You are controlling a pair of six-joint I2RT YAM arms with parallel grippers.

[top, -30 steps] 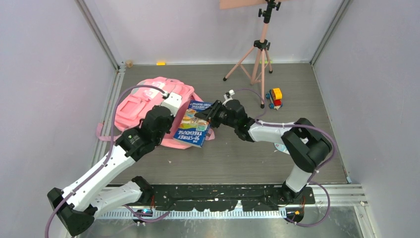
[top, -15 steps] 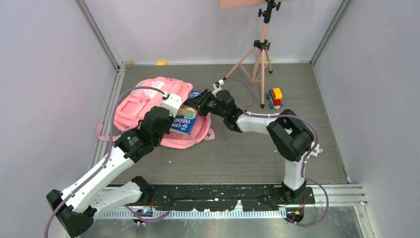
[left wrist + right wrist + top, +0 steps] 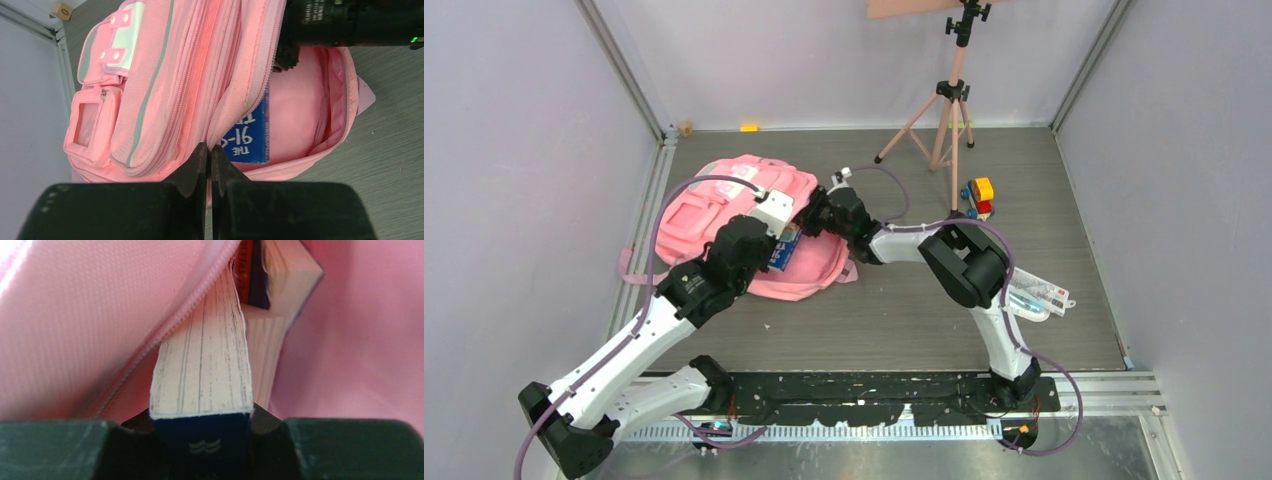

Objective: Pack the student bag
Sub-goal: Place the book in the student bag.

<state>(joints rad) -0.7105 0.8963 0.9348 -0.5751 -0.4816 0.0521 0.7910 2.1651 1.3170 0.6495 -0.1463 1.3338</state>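
A robot lab enclosure: pale walls (image 3: 524,150), aluminium frame rails (image 3: 623,70) (a tripod (image 3: 952,92) at back).

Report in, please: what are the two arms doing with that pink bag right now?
Left pincer shut on student bag opening edge. Right pincer grips book, mostly inside. Other books close ahead.

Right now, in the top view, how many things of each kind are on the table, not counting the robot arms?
large soft pink fabric backpack: 1
blue-covered book, partly inside the backpack: 1
yellow, red and blue toy vehicle: 1
pink metal tripod: 1
flat clear plastic packet: 1
small bits by the far wall, tan block and yellow piece: 2
Total: 7
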